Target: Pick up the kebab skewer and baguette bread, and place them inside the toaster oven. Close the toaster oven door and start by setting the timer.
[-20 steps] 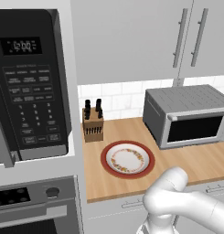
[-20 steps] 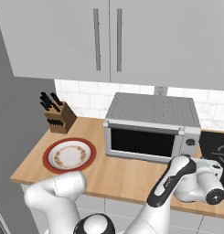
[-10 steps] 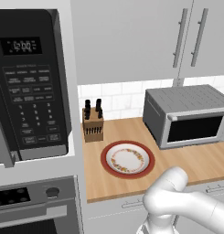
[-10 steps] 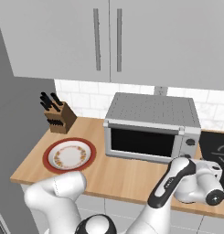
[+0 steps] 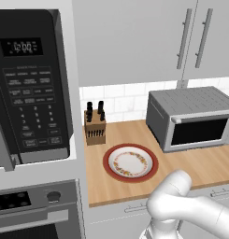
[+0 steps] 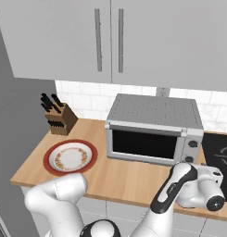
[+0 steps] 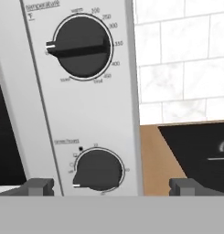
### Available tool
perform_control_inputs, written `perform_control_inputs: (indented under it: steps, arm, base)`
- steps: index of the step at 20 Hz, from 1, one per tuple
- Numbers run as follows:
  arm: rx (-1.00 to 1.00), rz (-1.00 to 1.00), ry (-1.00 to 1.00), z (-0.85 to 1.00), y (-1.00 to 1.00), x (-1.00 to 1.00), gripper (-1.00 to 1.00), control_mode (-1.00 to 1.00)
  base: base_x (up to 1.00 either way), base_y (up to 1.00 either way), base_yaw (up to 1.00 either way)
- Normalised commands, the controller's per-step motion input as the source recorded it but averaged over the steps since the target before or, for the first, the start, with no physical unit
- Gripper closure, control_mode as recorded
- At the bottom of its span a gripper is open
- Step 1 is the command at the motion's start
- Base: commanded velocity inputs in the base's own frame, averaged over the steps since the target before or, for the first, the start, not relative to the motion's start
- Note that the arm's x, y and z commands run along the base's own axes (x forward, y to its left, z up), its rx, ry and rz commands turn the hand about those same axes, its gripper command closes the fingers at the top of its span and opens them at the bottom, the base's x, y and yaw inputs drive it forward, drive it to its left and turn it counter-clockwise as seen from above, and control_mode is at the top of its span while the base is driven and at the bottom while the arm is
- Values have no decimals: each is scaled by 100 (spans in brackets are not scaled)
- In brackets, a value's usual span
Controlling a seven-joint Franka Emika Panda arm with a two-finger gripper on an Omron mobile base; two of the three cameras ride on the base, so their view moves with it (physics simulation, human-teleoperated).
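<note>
Your gripper (image 7: pixel 111 186) is wide open and holds nothing. In the hand view you see its 2 dark fingertips (image 7: pixel 39 186) far apart at the bottom, with the lower knob (image 7: pixel 98 170) between them, a bit nearer the left tip.

That lower knob looks like the timer, though its small label is too blurry to read. It sits straight ahead of the gripper and a little up. The knob's raised bar lies sideways, pointing left in this view. The 2 tips also stand side by side, so they line up along the bar and not across it. I think you need to go forward to the knob, and you may need to roll the hand so the tips can pinch the bar.

The upper knob (image 7: pixel 81 47) is the heat one, with numbers around it. It is well above the gripper, so leave it alone.

The toaster oven (image 6: pixel 154 110) sits on the counter (image 6: pixel 119 176) near the wall. Its door (image 6: pixel 142 145) looks shut in the right base view. The kebab skewer and baguette bread are not on the plate (image 6: pixel 70 157); I guess they are inside, but the dark glass hides that.

The right base view shows the hand low in front of the oven's right end. The left base view shows the plate and knife block (image 5: pixel 95 125) better.
</note>
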Motion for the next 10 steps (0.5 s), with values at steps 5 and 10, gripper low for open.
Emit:
perform_control_inputs:
  steps: [5,10]
  arm:
    - [0,0,0,-5,3,27,-100,-100]
    - [0,0,0,0,6,13,-100,-100]
  base:
    - [0,0,0]
    - [0,0,0]
